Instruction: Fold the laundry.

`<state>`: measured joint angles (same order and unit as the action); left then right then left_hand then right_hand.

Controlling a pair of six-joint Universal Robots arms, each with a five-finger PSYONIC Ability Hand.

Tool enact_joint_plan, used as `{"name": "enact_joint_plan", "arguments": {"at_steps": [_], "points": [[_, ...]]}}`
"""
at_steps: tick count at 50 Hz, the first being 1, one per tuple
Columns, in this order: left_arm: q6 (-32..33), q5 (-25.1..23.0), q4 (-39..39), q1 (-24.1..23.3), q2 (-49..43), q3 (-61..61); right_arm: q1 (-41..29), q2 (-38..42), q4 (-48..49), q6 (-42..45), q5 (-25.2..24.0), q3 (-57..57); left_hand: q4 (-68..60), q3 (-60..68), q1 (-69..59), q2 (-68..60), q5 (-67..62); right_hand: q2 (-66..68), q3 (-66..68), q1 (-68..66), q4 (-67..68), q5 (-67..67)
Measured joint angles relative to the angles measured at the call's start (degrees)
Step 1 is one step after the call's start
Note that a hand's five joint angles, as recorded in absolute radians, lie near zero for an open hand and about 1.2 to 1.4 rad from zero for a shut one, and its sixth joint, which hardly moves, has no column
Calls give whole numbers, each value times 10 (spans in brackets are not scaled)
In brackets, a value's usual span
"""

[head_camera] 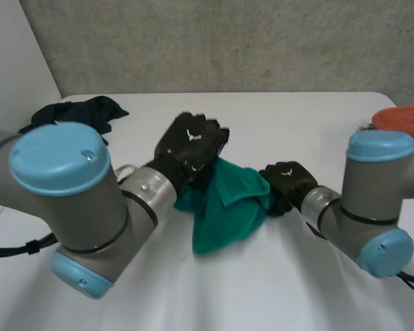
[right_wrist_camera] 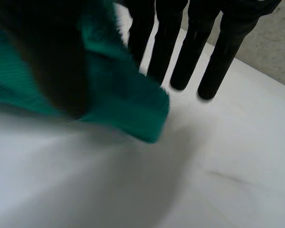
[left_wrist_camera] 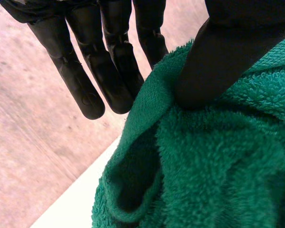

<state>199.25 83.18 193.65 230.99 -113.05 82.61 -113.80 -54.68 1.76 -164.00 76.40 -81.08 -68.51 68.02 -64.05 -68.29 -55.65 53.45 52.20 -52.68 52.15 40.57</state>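
Above table [head_camera: 290, 289], green towel [head_camera: 228, 210] in left robot hand [head_camera: 192, 146]; right robot hand [head_camera: 288, 181]

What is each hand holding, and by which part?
Both pinch the green towel between thumb and straight fingers: the left hand at a raised edge, the right hand near a corner.

In the head view the left arm [head_camera: 90, 214], at lower left, and the right arm [head_camera: 372, 203], at right, are thick grey tubes with round light-blue caps on their joints and a silvery collar at each wrist. The left hand [head_camera: 192, 148] and right hand [head_camera: 288, 181] are black, each with a small white mark on its back. The wrist views show smooth black fingers [left_wrist_camera: 76, 80] with rounded tips.
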Motion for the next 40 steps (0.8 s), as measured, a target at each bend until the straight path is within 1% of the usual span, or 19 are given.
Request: {"name": "enact_joint_plan", "arguments": {"at_steps": [1, 2, 3, 7, 8, 9, 11, 12, 16, 18, 21, 24, 29, 33, 36, 37, 38, 39, 40], "points": [[-1, 0, 0, 1, 1, -1, 0, 3, 0, -2, 1, 5, 0, 0, 0, 0, 0, 22, 22, -29, 22, 32], [-6, 0, 0, 5, 4, -12, -2, 17, -2, -12, 8, 34, 0, 1, 0, 0, 0, 104, 105, -95, 106, 114], [-8, 0, 0, 11, 4, -24, -3, 26, -4, -16, 17, 60, 0, 1, 0, 0, 0, 134, 139, -98, 145, 138], [-14, 4, 2, 38, 4, -73, -2, 38, -5, -4, 61, 140, -1, 1, 0, -1, 0, 136, 148, -98, 161, 139], [-16, 9, 4, 51, 3, -96, 0, 38, -4, 8, 81, 171, -2, 1, 0, -1, 0, 136, 148, -98, 162, 139], [-18, 11, 5, 56, 3, -104, 0, 37, -4, 12, 87, 181, -2, 1, 0, -1, 0, 136, 148, -98, 162, 139], [-28, 29, 14, 79, 4, -142, 2, 26, 2, 38, 126, 239, -2, 1, -1, -1, 0, 136, 150, -98, 162, 144], [-33, 38, 20, 87, 4, -155, 3, 21, 6, 45, 138, 256, -2, 1, -7, -1, -7, 136, 152, -98, 162, 148], [-65, 68, 47, 112, 15, -189, 4, -19, 43, 65, 167, 307, -2, 1, -7, -1, -10, 136, 155, -98, 162, 149], [-84, 77, 58, 121, 22, -192, 3, -42, 70, 68, 165, 316, -2, 1, -7, -1, -10, 136, 155, -98, 163, 149], [-107, 82, 64, 130, 30, -178, 1, -63, 92, 68, 149, 312, -2, 1, -7, -1, -10, 136, 155, -98, 163, 149], [-126, 82, 61, 139, 35, -129, 0, -81, 95, 66, 110, 287, -2, 1, -7, -1, -10, 136, 155, -98, 163, 151], [-132, 79, 55, 150, 36, -33, 1, -86, 47, 65, 77, 230, -2, 1, -7, -1, -13, 136, 155, -98, 163, 156], [-130, 74, 57, 169, 35, 70, 4, -83, -21, 68, 69, 162, -2, 1, -7, -1, -13, 136, 155, -98, 163, 156], [-124, 68, 61, 178, 35, 126, 5, -76, -57, 74, 66, 112, 1, -1, -5, 2, -11, 136, 155, -98, 163, 157], [-121, 64, 61, 181, 35, 147, 5, -73, -68, 77, 65, 92, 35, -41, 20, 42, 15, 136, 155, -98, 163, 160], [-119, 61, 62, 183, 36, 160, 6, -70, -74, 80, 64, 79, 99, -102, 76, 104, 72, 136, 155, -98, 164, 162], [-117, 59, 61, 184, 36, 169, 6, -68, -78, 82, 64, 69, 141, -136, 122, 140, 112, 109, 128, -77, 135, 136], [-114, 56, 60, 184, 37, 178, 5, -66, -81, 84, 63, 62, 141, -136, 122, 140, 112, 56, 75, -29, 83, 85]]}}
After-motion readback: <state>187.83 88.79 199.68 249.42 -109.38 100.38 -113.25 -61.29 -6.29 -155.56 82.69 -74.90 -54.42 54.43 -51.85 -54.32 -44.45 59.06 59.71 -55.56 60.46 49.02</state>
